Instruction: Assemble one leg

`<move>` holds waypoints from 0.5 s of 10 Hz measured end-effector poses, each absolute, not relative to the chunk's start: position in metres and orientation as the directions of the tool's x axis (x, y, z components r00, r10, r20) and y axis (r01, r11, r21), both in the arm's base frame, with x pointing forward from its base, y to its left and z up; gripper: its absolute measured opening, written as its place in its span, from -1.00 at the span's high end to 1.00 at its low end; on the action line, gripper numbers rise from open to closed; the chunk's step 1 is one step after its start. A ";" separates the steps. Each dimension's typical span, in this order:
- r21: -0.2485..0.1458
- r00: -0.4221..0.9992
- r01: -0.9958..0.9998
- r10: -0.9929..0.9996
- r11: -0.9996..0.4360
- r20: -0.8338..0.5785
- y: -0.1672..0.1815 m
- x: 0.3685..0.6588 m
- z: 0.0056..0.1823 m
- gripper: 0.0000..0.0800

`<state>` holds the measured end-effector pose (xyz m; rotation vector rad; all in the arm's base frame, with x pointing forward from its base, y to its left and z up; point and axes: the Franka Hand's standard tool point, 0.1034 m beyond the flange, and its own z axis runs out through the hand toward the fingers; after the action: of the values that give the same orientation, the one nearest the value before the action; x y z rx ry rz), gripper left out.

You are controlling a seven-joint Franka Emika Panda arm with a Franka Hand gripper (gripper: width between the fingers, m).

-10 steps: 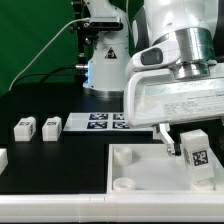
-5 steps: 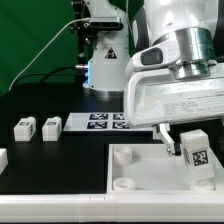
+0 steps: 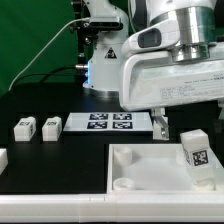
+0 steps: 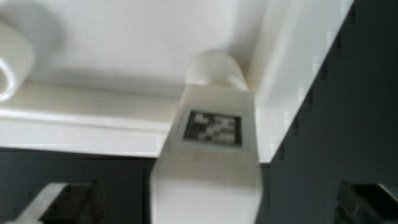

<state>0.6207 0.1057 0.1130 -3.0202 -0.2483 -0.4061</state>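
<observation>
1. One leg (image 3: 196, 152) stands leaning on the large white board (image 3: 150, 172), at the corner toward the exterior view's right; its black-and-white tag faces the exterior camera.
2. I see the gripper (image 4: 214, 204) hanging over that leg with its jaws spread wide; in the wrist view the two dark fingertips (image 4: 61, 203) sit well apart on either side of the leg; they touch nothing, and the tool has hold of nothing.
3. From the exterior view I make out one pale grey finger (image 3: 159, 127) under the hand, on the exterior view's left of the leg and apart from it.
4. The wrist view puts the leg at the board's edge, with a round socket (image 4: 11, 60) near it.
5. A second leg (image 3: 25, 127) and a third leg (image 3: 52, 125) lie side by side on the black table (image 3: 60, 160) toward the exterior view's left; the marker board (image 3: 106, 122) lies just beside them.
</observation>
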 end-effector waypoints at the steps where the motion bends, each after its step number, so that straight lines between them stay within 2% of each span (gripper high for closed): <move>1: -0.073 0.970 0.171 0.155 -0.983 0.189 0.106 0.627 0.116 -0.62; 3: -0.094 0.986 0.168 0.166 -0.981 0.023 0.105 0.628 0.110 -0.62; 5: -0.101 0.987 0.159 0.161 -0.982 -0.016 0.108 0.631 0.106 -0.62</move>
<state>0.6308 0.1077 0.1061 -3.0323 -0.2447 0.0374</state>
